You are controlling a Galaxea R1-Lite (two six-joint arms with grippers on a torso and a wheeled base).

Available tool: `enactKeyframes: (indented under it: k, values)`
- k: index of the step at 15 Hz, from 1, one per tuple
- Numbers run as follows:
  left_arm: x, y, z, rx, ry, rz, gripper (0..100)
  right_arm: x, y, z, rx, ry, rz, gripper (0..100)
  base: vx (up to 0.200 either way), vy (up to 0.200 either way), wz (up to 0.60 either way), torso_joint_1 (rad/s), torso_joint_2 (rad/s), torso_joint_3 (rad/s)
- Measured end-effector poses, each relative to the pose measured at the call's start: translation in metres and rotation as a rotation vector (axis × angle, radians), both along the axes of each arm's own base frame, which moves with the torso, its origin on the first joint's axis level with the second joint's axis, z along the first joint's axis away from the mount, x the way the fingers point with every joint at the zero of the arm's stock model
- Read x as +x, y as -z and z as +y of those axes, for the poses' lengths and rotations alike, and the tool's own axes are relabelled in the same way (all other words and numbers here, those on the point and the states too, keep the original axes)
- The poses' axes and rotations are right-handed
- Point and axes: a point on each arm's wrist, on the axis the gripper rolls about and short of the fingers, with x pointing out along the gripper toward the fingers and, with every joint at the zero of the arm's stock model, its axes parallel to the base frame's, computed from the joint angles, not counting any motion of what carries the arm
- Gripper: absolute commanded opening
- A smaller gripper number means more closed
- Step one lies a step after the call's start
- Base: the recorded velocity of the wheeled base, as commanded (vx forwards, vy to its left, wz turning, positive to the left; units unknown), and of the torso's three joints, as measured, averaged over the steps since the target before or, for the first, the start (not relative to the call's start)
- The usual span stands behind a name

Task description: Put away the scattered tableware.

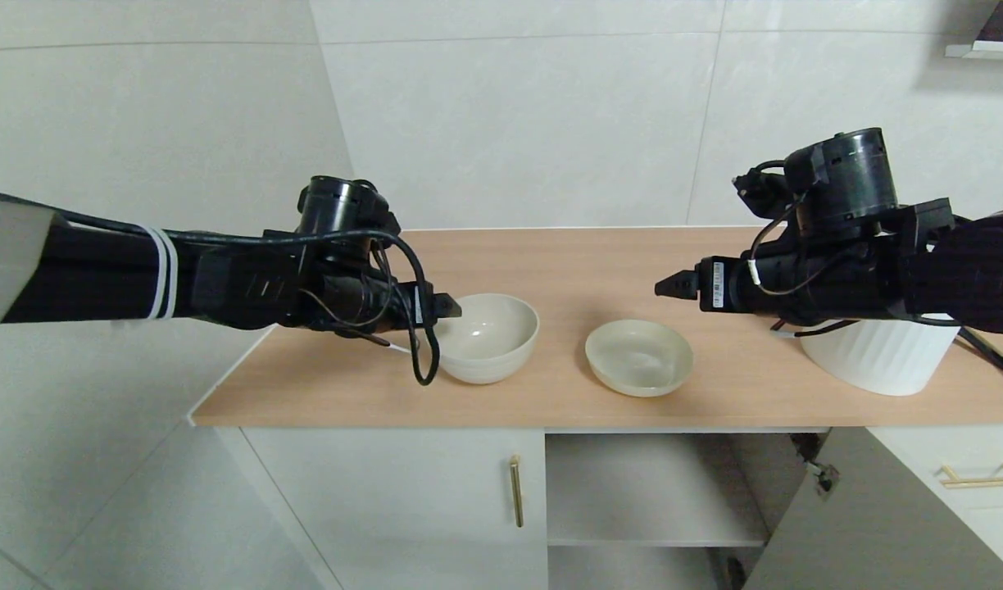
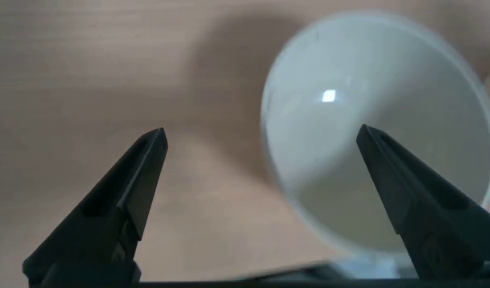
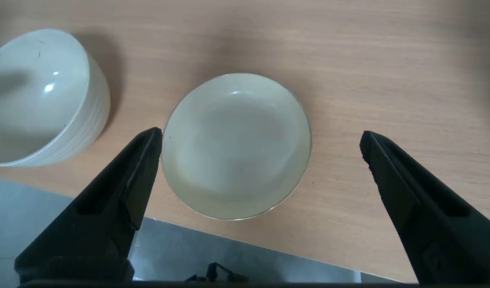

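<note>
Wooden desk (image 1: 567,262) holds it all: deep cream bowl (image 1: 489,338) sits partly under the left jaws, shallow dish (image 1: 639,356) below the right jaws, both sets spread wide apart, gripping nothing.

The ribbed white bowl (image 1: 878,365) is partly hidden behind the right arm (image 1: 837,279), the deep bowl (image 2: 373,152) blurred
</note>
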Motion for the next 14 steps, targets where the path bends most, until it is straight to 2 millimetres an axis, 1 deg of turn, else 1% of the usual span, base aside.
enactKeyframes:
  k: [3, 4, 10, 12, 14]
  values:
    - [0.008, 0.011, -0.003, 0.002, -0.003, 0.02, 100, 0.0, 0.001, 0.0, -0.001, 0.001, 0.001, 100, 0.0, 0.0, 0.0, 0.0, 0.0, 0.0]
    - [0.009, 0.013, -0.004, 0.003, -0.003, 0.025, 0, 0.0, 0.001, 0.0, -0.001, 0.001, 0.002, 100, 0.0, 0.0, 0.0, 0.0, 0.0, 0.0]
    - [0.013, 0.023, -0.012, 0.001, 0.011, 0.047, 0, 0.0, 0.001, 0.0, -0.002, 0.001, 0.004, 100, 0.0, 0.0, 0.0, 0.0, 0.0, 0.0]
    - [0.013, 0.023, -0.013, -0.01, 0.005, 0.049, 0, 0.0, 0.001, -0.001, -0.004, 0.001, 0.006, 100, 0.0, 0.0, 0.0, 0.0, 0.0, 0.0]
    - [0.01, 0.017, -0.013, -0.022, 0.0, 0.04, 0, 0.001, 0.002, 0.0, -0.006, 0.001, 0.01, 100, 0.0, 0.0, 0.0, 0.0, 0.0, 0.0]
